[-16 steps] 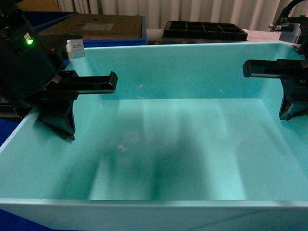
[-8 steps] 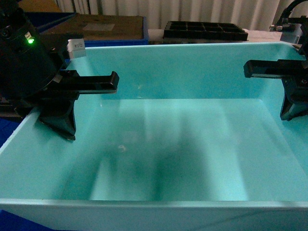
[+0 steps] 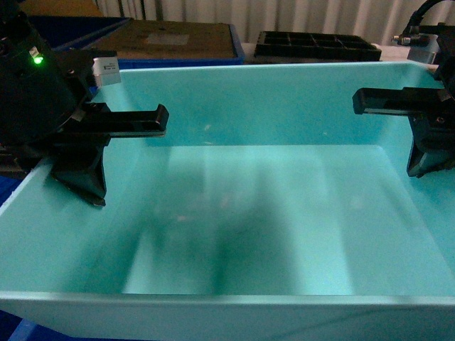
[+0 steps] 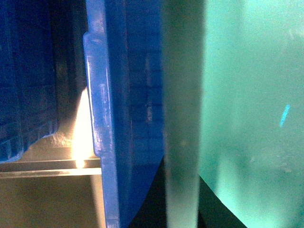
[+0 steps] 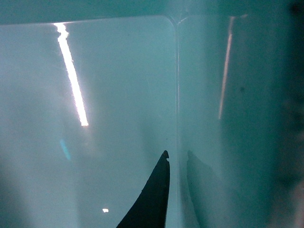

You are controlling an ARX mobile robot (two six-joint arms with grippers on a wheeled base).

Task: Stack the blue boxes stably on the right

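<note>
Turquoise tub (image 3: 270, 213) is being held up close to the head camera, long axis left-right. Left claw (image 3: 96, 160) is clamped on its left wall, right claw (image 3: 419, 135) on its right wall. Royal-blue crate (image 4: 126, 109) is lying just outside the left wall.

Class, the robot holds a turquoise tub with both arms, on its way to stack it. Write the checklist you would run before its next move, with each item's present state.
1. Left gripper straddles the left wall of the turquoise tub: ok, one finger inside, one outside.
2. Right gripper straddles the right wall: ok.
3. Both clamps tight: cannot tell; contact pressure is not visible.
4. Tub interior free of loose items: ok, the floor looks bare.
5. Royal-blue crate located: ok, it shows just beside the tub wall in the left wrist view.
6. Tub lined up over the crate: cannot tell; the tub blocks the head view below.
</note>
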